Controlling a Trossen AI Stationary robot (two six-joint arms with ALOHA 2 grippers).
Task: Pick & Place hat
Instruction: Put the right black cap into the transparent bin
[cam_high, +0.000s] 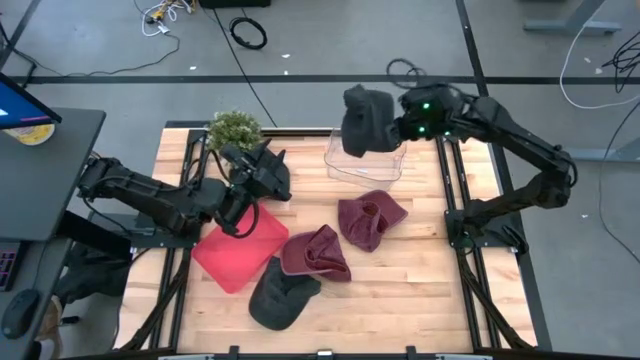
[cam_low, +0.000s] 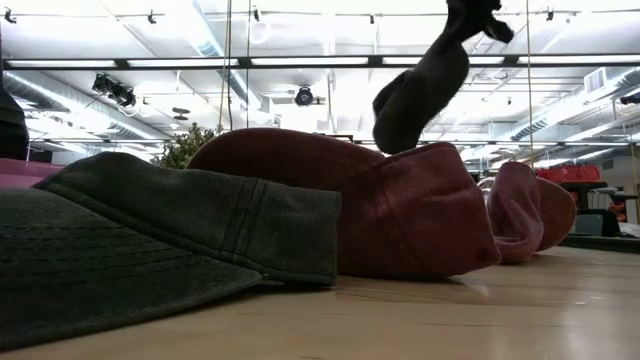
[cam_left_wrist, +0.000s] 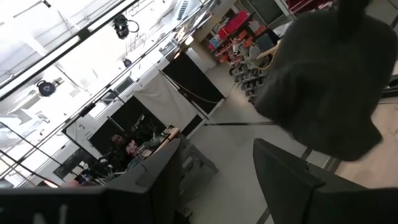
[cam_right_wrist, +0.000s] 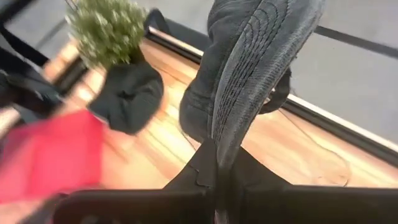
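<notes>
My right gripper's fingertips (cam_right_wrist: 217, 163) show on either side of the brim of the dark hat (cam_right_wrist: 249, 68) I hold. That hat covers part of the clear bin (cam_high: 365, 168) from above. Beyond my left fingers (cam_left_wrist: 155, 180), people at a distant desk are too small to make out.

Right hand (cam_high: 392, 128) clamped, left hand (cam_high: 262, 178) parted.

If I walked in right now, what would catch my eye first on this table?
Probably the dark hat dangling in the air, pinched by the right gripper above a clear bin at the table's far edge. Then two maroon hats and another dark hat lying mid-table beside a red tray.
</notes>
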